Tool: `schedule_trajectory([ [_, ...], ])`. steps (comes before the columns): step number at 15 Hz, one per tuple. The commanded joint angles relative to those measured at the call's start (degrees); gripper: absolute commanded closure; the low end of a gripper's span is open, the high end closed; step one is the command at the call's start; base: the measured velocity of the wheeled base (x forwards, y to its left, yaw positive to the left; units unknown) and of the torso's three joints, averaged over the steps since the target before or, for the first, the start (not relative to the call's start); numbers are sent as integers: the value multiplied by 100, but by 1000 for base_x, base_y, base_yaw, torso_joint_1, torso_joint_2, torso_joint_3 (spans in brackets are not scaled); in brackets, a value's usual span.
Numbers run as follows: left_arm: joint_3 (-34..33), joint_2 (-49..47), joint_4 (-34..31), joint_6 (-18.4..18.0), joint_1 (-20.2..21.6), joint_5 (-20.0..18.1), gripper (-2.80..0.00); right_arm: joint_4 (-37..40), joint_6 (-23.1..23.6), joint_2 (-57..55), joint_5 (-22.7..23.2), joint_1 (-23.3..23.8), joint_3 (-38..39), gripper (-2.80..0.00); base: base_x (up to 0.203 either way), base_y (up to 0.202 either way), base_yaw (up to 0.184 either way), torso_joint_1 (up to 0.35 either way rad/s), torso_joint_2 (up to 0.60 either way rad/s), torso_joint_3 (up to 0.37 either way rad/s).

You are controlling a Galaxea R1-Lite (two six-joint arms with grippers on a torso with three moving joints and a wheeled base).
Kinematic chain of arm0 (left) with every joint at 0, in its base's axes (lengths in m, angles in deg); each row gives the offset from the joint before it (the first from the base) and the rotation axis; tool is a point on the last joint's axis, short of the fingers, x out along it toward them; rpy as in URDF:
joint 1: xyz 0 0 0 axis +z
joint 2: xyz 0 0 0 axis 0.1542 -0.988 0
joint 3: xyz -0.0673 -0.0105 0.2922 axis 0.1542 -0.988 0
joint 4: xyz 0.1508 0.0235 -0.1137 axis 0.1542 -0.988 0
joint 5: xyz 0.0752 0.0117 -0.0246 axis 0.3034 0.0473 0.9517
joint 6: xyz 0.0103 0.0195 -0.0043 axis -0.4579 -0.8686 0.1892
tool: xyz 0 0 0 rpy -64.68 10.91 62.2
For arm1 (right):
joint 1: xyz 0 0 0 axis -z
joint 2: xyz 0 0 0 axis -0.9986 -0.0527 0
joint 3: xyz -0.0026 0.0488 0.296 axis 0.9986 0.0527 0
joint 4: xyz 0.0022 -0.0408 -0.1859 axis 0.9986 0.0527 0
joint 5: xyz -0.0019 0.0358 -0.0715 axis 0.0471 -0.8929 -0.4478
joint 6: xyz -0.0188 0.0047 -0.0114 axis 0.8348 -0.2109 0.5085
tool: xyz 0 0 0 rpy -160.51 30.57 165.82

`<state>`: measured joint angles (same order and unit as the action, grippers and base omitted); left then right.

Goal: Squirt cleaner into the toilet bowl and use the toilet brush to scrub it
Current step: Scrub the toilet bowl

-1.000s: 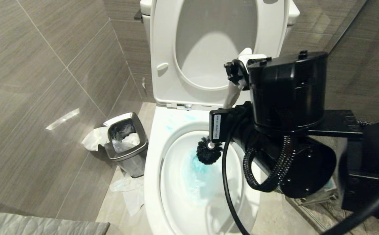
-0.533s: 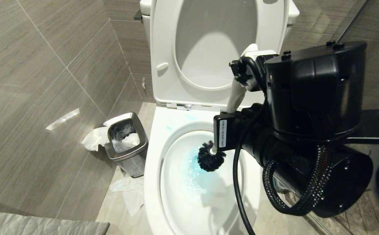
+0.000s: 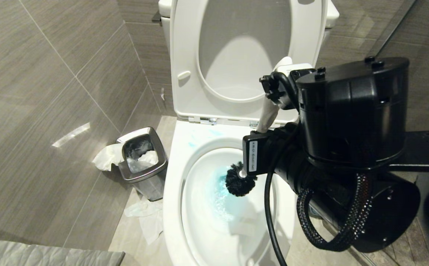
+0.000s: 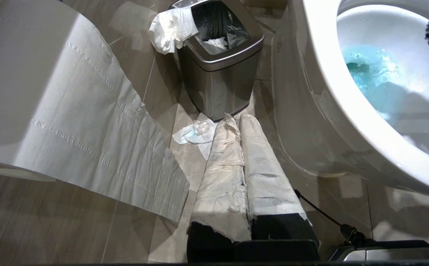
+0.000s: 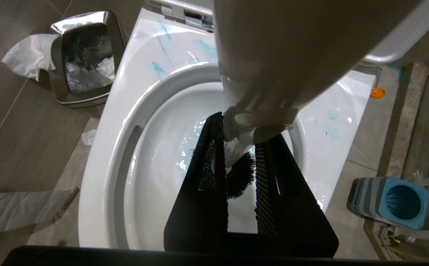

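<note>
Right now the toilet brush point(image 3: 239, 180) is sitting inside the toilet bowl point(image 3: 174, 207), its black bristle head hanging over the blue cleaner point(image 3: 220, 192) pooled at the bottom. More blue streaks are showing on the rim by the hinges. The right end effector point(image 5: 241, 173) is squeezing the white handle between its 2 black fingers. The left end effector point(image 4: 238, 122) is held closed well above the floor, wrapped in paper, holding nothing. Beside it, a steel bin point(image 3: 142, 162) is standing left of the bowl.
</note>
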<state>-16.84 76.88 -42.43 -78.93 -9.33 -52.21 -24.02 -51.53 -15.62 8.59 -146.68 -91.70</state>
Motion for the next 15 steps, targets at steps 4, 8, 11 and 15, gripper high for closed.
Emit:
schedule_trajectory([
  [4, 0, -9, 0, 0, 2, -2, 0, -21, -39, 97, -45, 2, 112, 0, 0, 0, 0, 0, 0, 0],
  [8, 0, -9, 0, 0, 2, -2, 0, -21, -33, 106, -45, 2, 95, 0, 0, 0, 0, 0, 0, 0],
  [11, 0, -9, 0, 0, 2, -2, 0, -30, -31, 106, -45, -7, 34, 0, 0, 0, 0, 0, 0, 0],
  [15, 0, -9, 0, 0, -3, -2, 0, -30, -25, 102, -45, -7, -2, 0, 0, 0, 0, 0, 0, 0],
])
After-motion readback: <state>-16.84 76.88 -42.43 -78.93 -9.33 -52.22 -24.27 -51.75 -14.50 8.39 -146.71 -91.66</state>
